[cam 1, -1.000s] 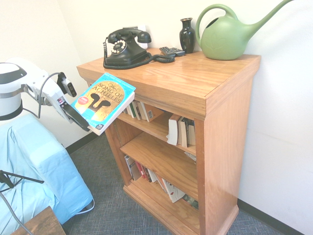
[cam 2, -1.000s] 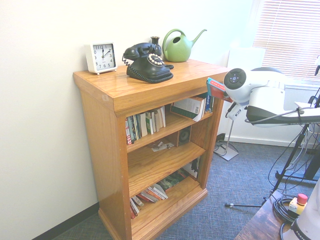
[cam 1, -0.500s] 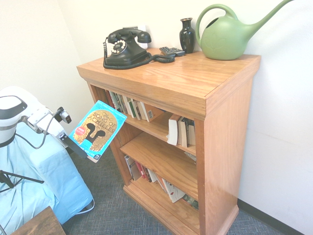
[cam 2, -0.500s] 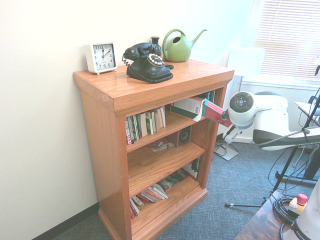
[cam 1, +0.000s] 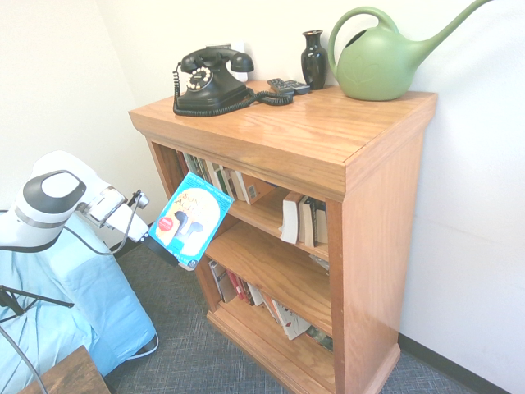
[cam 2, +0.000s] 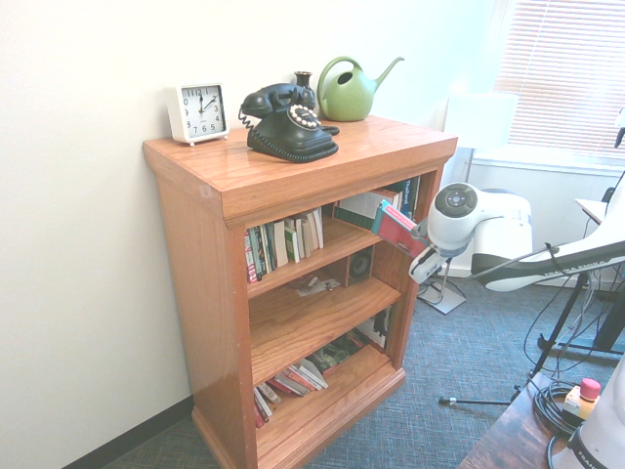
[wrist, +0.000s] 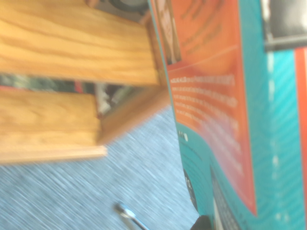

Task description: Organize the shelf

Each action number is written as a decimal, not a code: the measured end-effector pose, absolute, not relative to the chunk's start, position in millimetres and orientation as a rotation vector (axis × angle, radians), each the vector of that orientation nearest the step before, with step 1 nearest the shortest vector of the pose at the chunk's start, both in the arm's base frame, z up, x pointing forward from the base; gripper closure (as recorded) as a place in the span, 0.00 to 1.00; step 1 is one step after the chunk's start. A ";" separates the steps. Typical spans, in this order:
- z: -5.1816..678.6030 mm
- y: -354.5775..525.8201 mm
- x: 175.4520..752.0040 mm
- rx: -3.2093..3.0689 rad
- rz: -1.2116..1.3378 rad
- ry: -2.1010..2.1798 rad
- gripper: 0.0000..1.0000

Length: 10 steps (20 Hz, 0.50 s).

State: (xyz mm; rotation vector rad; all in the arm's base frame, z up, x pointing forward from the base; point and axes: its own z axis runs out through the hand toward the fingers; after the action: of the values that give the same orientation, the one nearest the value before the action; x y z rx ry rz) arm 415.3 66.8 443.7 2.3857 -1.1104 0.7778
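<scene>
- The hand [cam 1: 162,249] is clenched on a blue paperback [cam 1: 191,220] near one lower corner of it.
- The book's front cover, with a pale round design and a small red sticker, faces the first exterior camera; its orange and teal back cover fills much of the wrist view.
- The book is tilted, in front of the shelf [cam 1: 283,135] at the height of its upper tiers, at the end nearer the watering can.
- The arm [cam 1: 57,205] comes in from the left in the first exterior view, its wrist sloping down toward the book.
- On the upper tier, a row of upright books [cam 2: 285,239] stands at one end, and a large white and green book [cam 2: 363,208] lies tilted toward the other.
- The middle tier holds small loose items [cam 2: 317,284], too small to name, and a dark round-faced object [cam 2: 360,265].
- On the bottom tier, several books [cam 2: 291,381] lean over.
- Along the top board are a white square clock [cam 2: 198,112], a black rotary phone [cam 1: 213,82], a dark remote [cam 1: 289,86], a black vase [cam 1: 314,60] and a green watering can [cam 1: 379,61].
</scene>
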 end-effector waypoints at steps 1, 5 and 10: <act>444.3 69.8 421.8 2.404 0.777 -1.121 1.00; 441.9 81.0 446.0 2.468 0.756 -1.151 1.00; 434.8 74.5 468.7 2.511 0.690 -1.186 1.00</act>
State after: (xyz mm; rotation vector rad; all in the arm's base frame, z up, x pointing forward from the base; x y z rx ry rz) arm 468.7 74.5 434.8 2.5105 -1.1860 0.6897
